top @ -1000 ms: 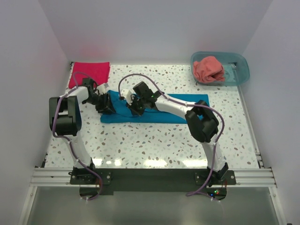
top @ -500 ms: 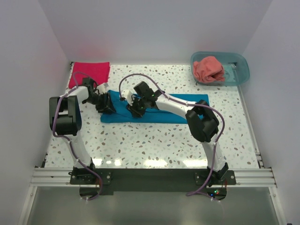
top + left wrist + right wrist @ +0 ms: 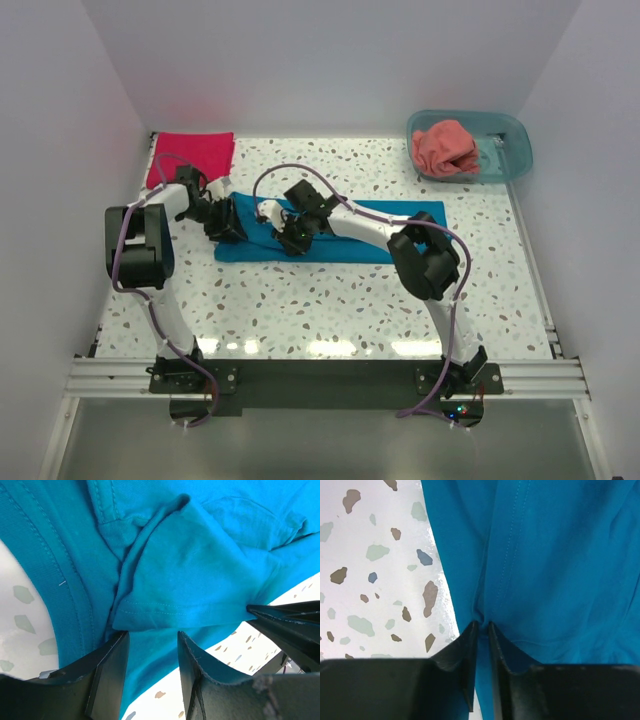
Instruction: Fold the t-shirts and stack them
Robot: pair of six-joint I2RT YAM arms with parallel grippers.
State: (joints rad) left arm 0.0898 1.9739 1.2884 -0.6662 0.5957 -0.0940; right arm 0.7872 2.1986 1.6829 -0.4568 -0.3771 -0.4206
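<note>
The teal-blue t-shirt (image 3: pixel 372 246) lies as a long folded strip across the middle of the table. My left gripper (image 3: pixel 228 228) is at its left end. In the left wrist view the gripper (image 3: pixel 151 635) is open, its jaws astride a bunched fold of the shirt (image 3: pixel 200 555). My right gripper (image 3: pixel 288 240) is a little to the right, at the near edge. In the right wrist view it (image 3: pixel 481 625) is slightly open, its fingertips at a fold of the shirt (image 3: pixel 560 555). The crimson-magenta t-shirt (image 3: pixel 191 155) lies folded at the back left. The salmon-coral t-shirt (image 3: pixel 445 147) is crumpled.
The salmon-coral shirt sits in a translucent teal tub (image 3: pixel 505 150) at the back right. White walls close in the speckled table (image 3: pixel 330 300) on the left, back and right. A metal rail (image 3: pixel 320 378) with both arm bases runs along the near edge.
My right gripper has come down and shifted slightly toward the near side, with no cloth held in it. The left arm has hardly moved.
</note>
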